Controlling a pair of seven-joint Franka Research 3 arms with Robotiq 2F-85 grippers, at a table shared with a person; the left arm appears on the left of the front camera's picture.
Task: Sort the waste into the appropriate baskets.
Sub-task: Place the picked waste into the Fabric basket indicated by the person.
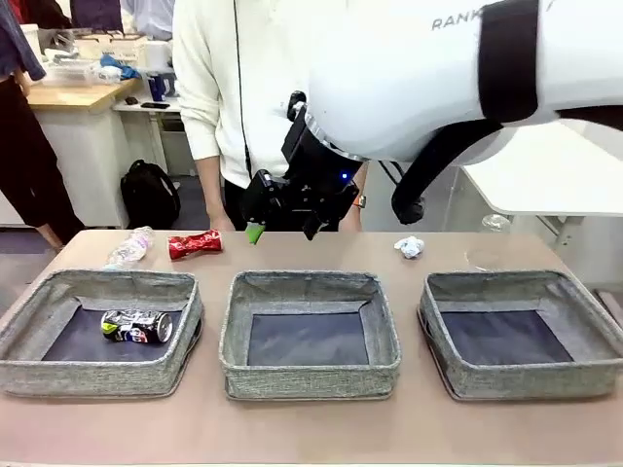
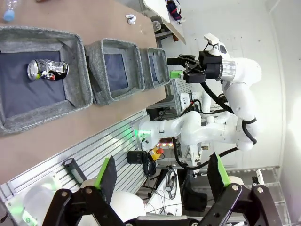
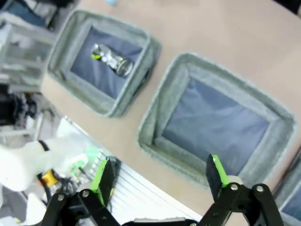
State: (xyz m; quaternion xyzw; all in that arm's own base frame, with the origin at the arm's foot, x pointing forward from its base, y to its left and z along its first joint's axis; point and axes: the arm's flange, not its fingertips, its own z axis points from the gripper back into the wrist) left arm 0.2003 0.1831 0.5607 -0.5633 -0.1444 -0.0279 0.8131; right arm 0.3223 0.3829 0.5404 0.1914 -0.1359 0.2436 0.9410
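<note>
**Inspector:** State the layout of the baskets.

**Assistant:** Three grey baskets stand in a row on the tabletop (image 1: 311,428). The left basket (image 1: 107,375) is at 9 o'clock, the middle basket (image 1: 310,379) at centre, and the right basket (image 1: 526,381) at 3 o'clock. They stand apart from one another.

**Inspector:** Where is the waste?

**Assistant:** The crushed dark can (image 1: 136,326) lies on its side on the floor of the left basket, near the middle. The crushed red can (image 1: 195,243) lies on the tabletop at 1 o'clock beyond that basket. The clear bottle (image 1: 129,247) lies near it at its 9 o'clock, not touching. The paper ball (image 1: 410,246) sits at 11 o'clock beyond the right basket, well apart from the cans. The clear cup (image 1: 487,255) is at the ball's 3 o'clock (it is faint against the tabletop, and I cannot tell whether it is upright or tipped).

**Inspector:** And the claws?

**Assistant:** The right claw (image 1: 284,232) hangs above the tabletop's far edge, at 12 o'clock from the middle basket and just in front of the person (image 1: 234,97) in a white top. Its jaws are wide, with nothing between the green pads (image 1: 255,233). Its own wrist view looks down on the left and middle baskets. The left claw (image 2: 160,181) is off the tabletop on the robot's side, with jaws wide and nothing held. In its wrist view the baskets are far off at 10 o'clock.
</note>
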